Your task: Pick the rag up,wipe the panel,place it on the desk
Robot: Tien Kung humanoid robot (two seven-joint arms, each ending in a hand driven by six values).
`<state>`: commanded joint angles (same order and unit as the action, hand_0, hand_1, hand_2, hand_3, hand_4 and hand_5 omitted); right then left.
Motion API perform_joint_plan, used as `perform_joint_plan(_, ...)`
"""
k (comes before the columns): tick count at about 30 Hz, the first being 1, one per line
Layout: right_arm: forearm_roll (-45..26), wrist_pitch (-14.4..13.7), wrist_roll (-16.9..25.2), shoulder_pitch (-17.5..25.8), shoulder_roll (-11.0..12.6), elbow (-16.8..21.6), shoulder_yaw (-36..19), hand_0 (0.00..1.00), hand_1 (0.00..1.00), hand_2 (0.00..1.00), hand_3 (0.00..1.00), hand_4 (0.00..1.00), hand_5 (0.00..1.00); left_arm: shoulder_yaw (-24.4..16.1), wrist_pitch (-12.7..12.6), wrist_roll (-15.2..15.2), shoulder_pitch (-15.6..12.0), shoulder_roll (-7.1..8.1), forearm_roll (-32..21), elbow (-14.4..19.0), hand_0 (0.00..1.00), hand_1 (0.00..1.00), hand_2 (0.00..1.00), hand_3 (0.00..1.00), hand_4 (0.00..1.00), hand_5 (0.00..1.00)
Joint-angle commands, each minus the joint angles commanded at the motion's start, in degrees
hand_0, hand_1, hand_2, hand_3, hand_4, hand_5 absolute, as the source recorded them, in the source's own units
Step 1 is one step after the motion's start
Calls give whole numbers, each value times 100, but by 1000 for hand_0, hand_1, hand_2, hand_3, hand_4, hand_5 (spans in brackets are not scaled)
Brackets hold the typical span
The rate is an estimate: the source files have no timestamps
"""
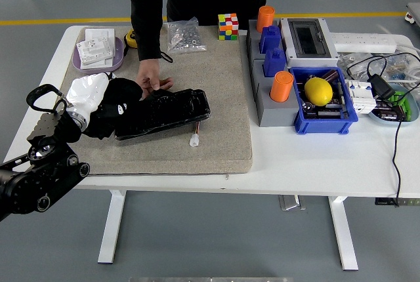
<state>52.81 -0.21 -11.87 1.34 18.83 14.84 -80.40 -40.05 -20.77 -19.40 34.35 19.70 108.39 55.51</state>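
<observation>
A glossy black panel (172, 113) lies on the grey felt mat (223, 92) at centre-left. My left hand (98, 101), white at the back with dark fingers, comes in from the lower left and is curled on a black rag (121, 103), which rests on the panel's left end. A person stands at the far side, and the person's hand (151, 80) presses on the panel's far edge. A small white connector (195, 140) on a thin wire lies just in front of the panel.
A purple tray (115, 62) with a white box, a bag of screws (184, 36) and a colour cube (228, 25) stand at the mat's back. Grey blocks with orange cylinders (281, 86), a blue bin (348, 122) with a lemon, a breaker box (306, 38) and cables fill the right.
</observation>
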Motion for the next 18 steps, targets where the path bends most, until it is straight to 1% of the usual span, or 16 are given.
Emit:
perform_joint_plan(6, -6, -6, -5, -11, 0, 8, 3, 691, 448, 638, 617, 998, 703, -188, -19, 11, -105, 66, 98, -70, 206, 81, 438, 308, 2, 2)
perform_joint_plan(11, -3, -10, -10, -15, -6, 11, -2, 690, 448, 638, 616, 998, 704, -362, -58, 77, -182, 111, 64, -149, 206, 81, 437, 307, 2, 2)
perform_joint_plan(16, -18, -19, -12, -11, -15, 18, 22, 690, 448, 638, 616, 998, 704, -456, -143, 184, -253, 133, -12, -323, 206, 81, 437, 307, 2, 2)
perform_joint_plan(18, -11, -22, -17, -3, -18, 22, 22, 690, 448, 638, 617, 998, 703, -482, -220, 290, -282, 128, -111, -484, 219, 90, 437, 309, 2, 2)
